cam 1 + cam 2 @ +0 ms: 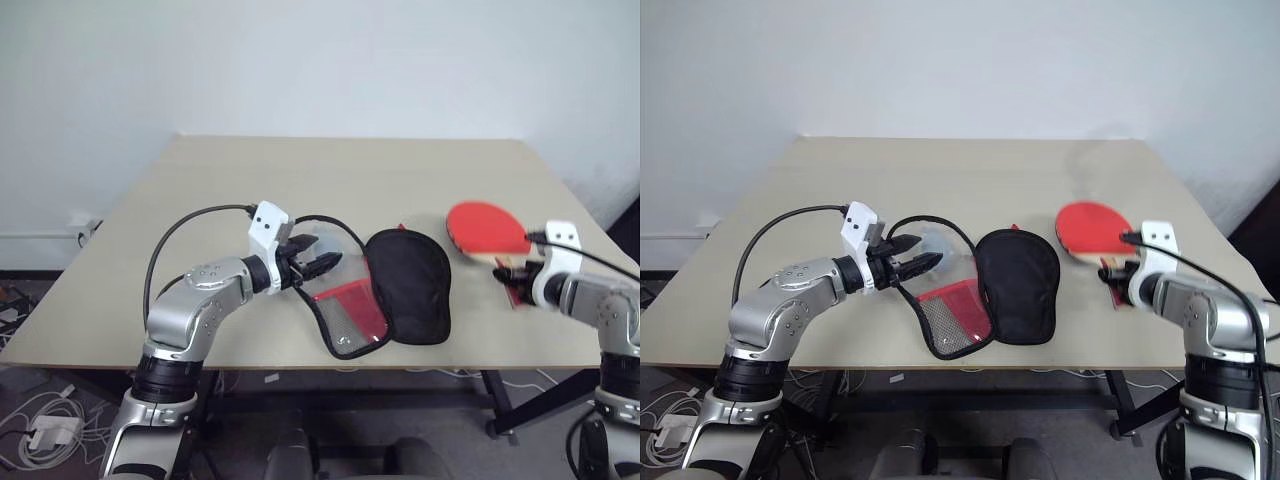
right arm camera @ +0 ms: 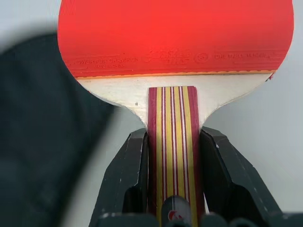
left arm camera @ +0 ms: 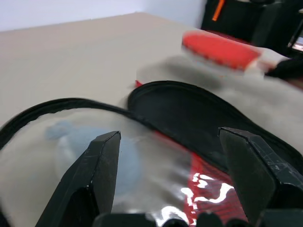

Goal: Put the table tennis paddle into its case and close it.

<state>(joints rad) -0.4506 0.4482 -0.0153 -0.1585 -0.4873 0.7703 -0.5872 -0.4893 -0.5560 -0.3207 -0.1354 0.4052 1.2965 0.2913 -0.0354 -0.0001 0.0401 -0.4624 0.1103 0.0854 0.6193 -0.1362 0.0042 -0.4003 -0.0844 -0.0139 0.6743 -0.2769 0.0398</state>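
Right gripper (image 2: 173, 184) clamps the paddle (image 1: 487, 229) handle, paddle raised over the desk (image 1: 350, 180); left gripper (image 1: 912, 262) gapes at the unzipped case (image 1: 385, 290): slide it in head-first, level

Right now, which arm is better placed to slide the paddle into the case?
The right. Its gripper is shut on the paddle handle, beside the opened case. The left gripper hangs open over the case's mesh flap, better suited to steadying it.
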